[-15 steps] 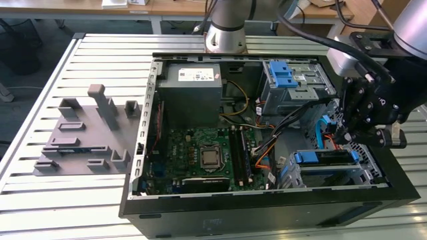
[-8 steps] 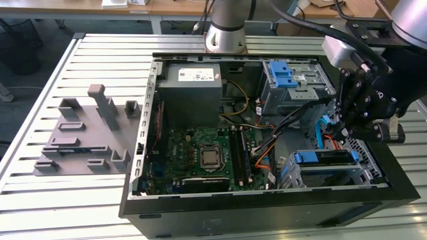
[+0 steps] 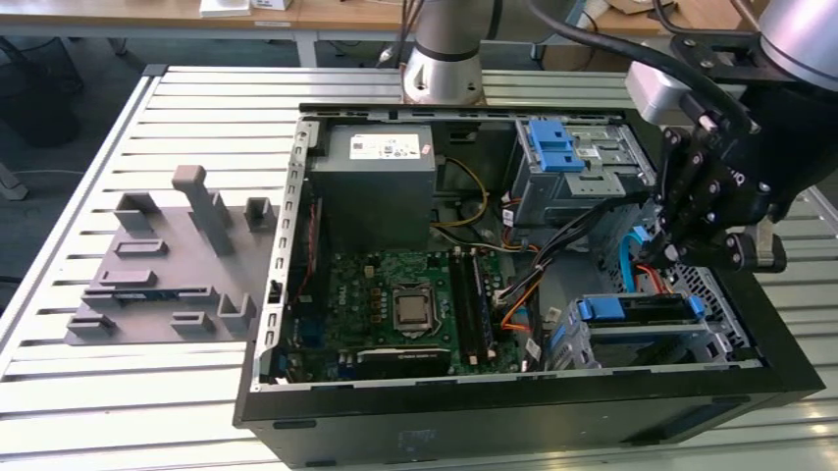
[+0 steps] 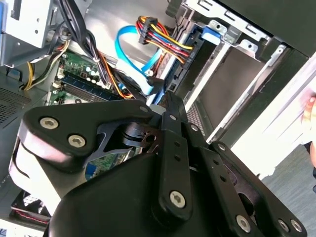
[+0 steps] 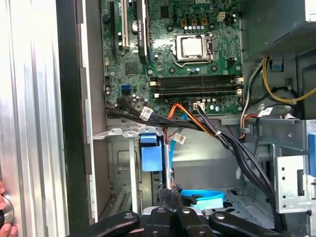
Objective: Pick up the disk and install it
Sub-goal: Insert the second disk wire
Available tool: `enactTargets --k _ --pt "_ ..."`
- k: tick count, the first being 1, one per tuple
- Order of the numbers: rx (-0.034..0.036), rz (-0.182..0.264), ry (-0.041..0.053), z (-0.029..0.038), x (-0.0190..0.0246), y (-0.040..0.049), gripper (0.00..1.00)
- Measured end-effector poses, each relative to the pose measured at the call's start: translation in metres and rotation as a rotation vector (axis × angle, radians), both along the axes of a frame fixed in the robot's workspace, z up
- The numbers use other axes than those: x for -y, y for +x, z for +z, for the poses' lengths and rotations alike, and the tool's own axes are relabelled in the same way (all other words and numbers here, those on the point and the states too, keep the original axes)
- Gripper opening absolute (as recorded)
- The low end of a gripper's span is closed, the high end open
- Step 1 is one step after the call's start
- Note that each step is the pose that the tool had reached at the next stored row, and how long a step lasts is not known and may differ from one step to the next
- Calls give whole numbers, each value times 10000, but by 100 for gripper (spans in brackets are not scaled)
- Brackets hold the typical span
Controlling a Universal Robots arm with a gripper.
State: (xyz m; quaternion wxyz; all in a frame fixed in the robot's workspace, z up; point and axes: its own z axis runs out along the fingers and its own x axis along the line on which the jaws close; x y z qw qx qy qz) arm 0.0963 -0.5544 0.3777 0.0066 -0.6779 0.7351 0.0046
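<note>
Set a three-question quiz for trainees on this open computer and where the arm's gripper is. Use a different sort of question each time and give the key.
1. True or false: the computer case lies on the table with its side open, so the board inside shows.
2. Over which part of the case does the gripper hang? A: the exterior view's left side. B: the middle. C: the exterior view's right side.
3. Fill in: the flat cable curving beside the gripper is coloured ____.

Key: 1 true; 2 C; 3 blue.
</note>
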Motion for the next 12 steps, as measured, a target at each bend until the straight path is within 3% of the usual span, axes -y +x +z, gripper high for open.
enactTargets --k 6,12 --pt "1 0 2 60 -60 0 11" --pt "1 1 2 69 -141 -1 11"
